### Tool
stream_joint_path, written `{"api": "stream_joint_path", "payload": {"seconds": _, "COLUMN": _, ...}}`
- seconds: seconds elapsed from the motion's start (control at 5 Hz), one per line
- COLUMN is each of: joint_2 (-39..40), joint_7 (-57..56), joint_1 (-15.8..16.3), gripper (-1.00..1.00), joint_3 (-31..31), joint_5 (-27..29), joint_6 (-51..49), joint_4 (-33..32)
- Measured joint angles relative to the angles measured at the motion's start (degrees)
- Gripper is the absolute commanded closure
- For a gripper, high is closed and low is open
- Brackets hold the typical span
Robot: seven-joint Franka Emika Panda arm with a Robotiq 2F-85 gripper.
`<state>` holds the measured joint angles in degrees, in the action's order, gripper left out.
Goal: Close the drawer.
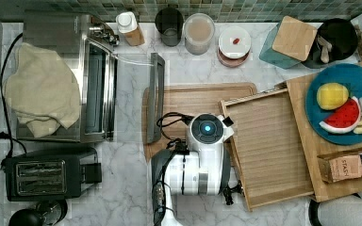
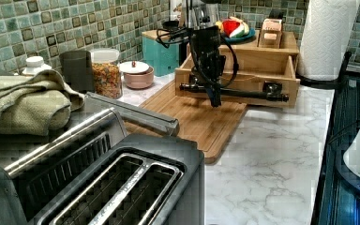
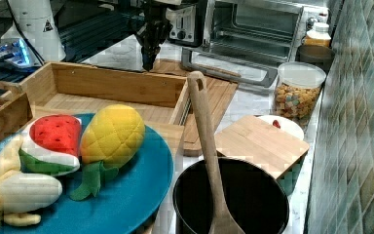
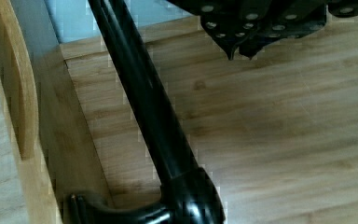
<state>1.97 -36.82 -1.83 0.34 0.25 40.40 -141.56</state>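
Top view: the drawer (image 1: 268, 150) stands pulled well out of its low wooden box (image 1: 344, 141), toward the top view's left, its plank floor bare and its front edge overlapping the cutting board (image 1: 188, 101). The arm's white wrist sits just outside that front.

Left view: the gripper (image 2: 215, 101) hangs fingers-down directly before the drawer's front panel (image 2: 236, 83), crossing in front of the black bar handle (image 2: 243, 93). Its fingers come to one narrow tip, so it looks closed and holds nothing.

Right view: the gripper (image 3: 147, 62) sits just beyond the drawer's front wall (image 3: 112, 84), on the cutting-board side, with the slot toaster behind it.

Wrist view: the handle (image 4: 144, 102) runs close beside the fingertips (image 4: 240, 49), above the board; whether they touch it is unclear.

The step in hand appears to be the approach to push. Next, a steady, square shove against the handle or front panel, toward the box.
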Motion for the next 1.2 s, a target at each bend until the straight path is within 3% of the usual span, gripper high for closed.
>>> {"api": "stream_joint_path", "payload": {"seconds": 0.4, "joint_2": -0.7, "joint_7": -3.61, "joint_1": -0.09, "gripper": 1.0, "joint_3": -1.59, "joint_5": -2.98, "joint_6": 3.64, "joint_4": -0.78}}
{"api": "stream_joint_path", "payload": {"seconds": 1.0, "joint_2": -0.09, "joint_7": -23.78, "joint_1": -0.62, "gripper": 1.0, "joint_3": -6.36, "joint_5": -5.53, "joint_6": 4.53, "joint_4": -0.56}}
{"api": "stream_joint_path", "payload": {"seconds": 1.2, "joint_2": 1.02, "joint_7": -25.29, "joint_1": -6.38, "gripper": 1.0, "joint_3": -2.51, "joint_5": -6.71, "joint_6": 5.01, "joint_4": 0.56}}
